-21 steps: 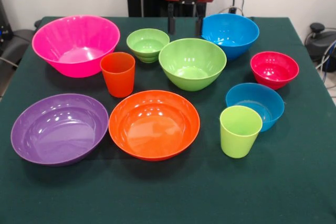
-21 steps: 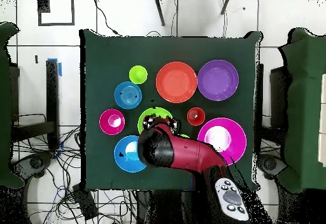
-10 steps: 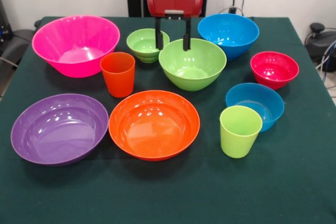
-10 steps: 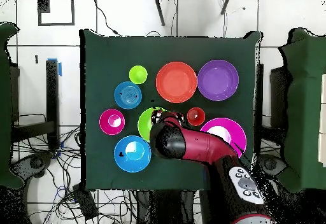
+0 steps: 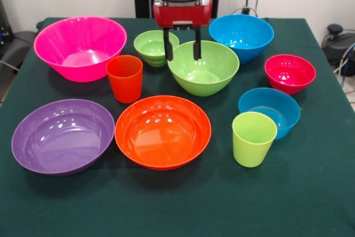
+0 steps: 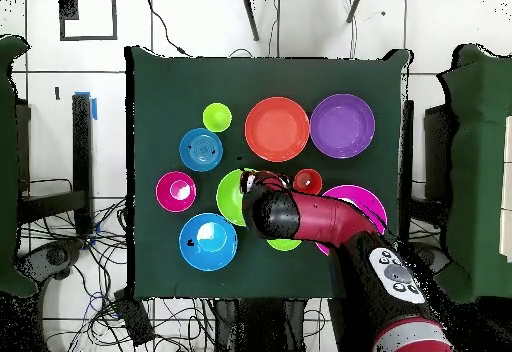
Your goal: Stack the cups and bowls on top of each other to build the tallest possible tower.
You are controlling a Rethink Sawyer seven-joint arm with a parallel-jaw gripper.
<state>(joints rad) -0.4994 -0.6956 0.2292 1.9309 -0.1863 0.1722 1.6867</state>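
1. Fingers of my claw (image 5: 181, 53) hang spread apart and hold nothing, above the near left rim of the medium green bowl (image 5: 204, 67).
2. Small green bowl (image 5: 156, 46) sits just to one side of me in the front view; the orange cup (image 5: 125, 78) stands nearer the camera.
3. I judge these glossy plastic pieces light, stiff and slippery.
4. Pinching a thin rim wall looks safest; nothing is stacked yet.

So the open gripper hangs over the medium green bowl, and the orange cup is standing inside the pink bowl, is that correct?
Not quite. The front view shows the orange cup on the table in front of the pink bowl, not inside it. The open gripper does hang over the medium green bowl.
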